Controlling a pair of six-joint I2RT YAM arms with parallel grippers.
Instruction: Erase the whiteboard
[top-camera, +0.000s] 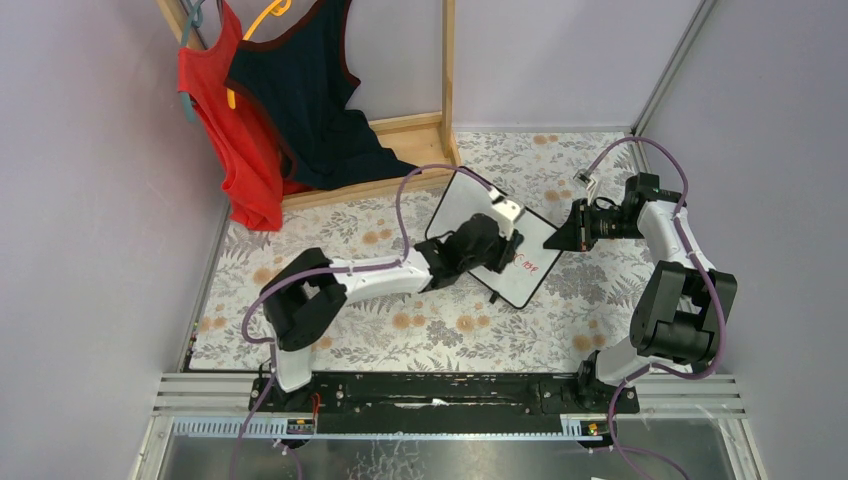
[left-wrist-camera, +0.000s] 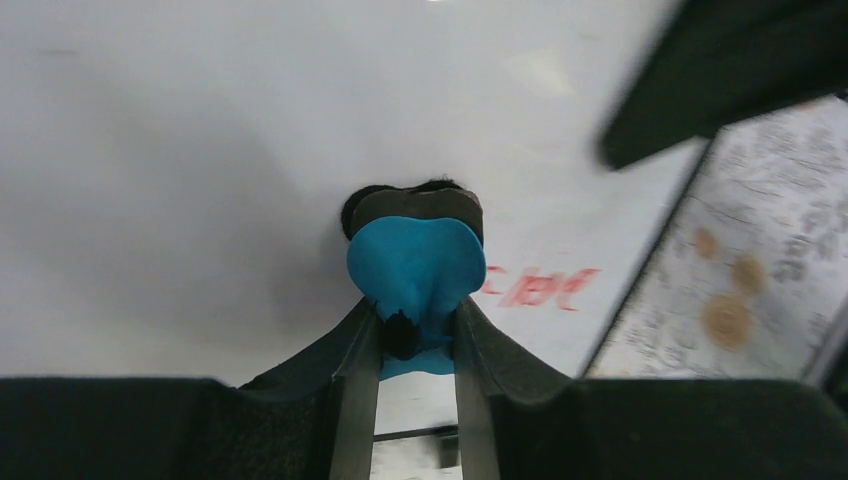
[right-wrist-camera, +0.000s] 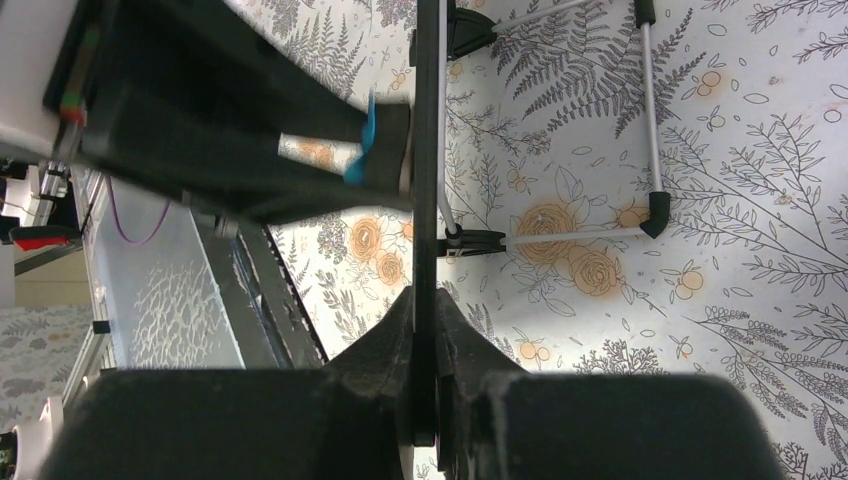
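Observation:
The whiteboard (top-camera: 462, 208) stands tilted on its feet at mid-table, black-framed, with red marks (top-camera: 524, 263) near its lower right corner. My left gripper (top-camera: 497, 243) is shut on the blue-black eraser (left-wrist-camera: 415, 262), whose black pad is pressed on the white surface (left-wrist-camera: 180, 150) just left of the red writing (left-wrist-camera: 535, 287). My right gripper (top-camera: 562, 234) is shut on the board's right edge; in the right wrist view the board's frame (right-wrist-camera: 427, 150) runs edge-on up from between the fingers (right-wrist-camera: 385, 350), with the eraser (right-wrist-camera: 368, 135) against its left face.
A wooden rack (top-camera: 448, 70) with a red top (top-camera: 225, 130) and a dark top (top-camera: 300, 100) stands at the back left. The flowered tablecloth (top-camera: 400, 330) covers the table. The board's wire stand and feet (right-wrist-camera: 655, 210) show behind it.

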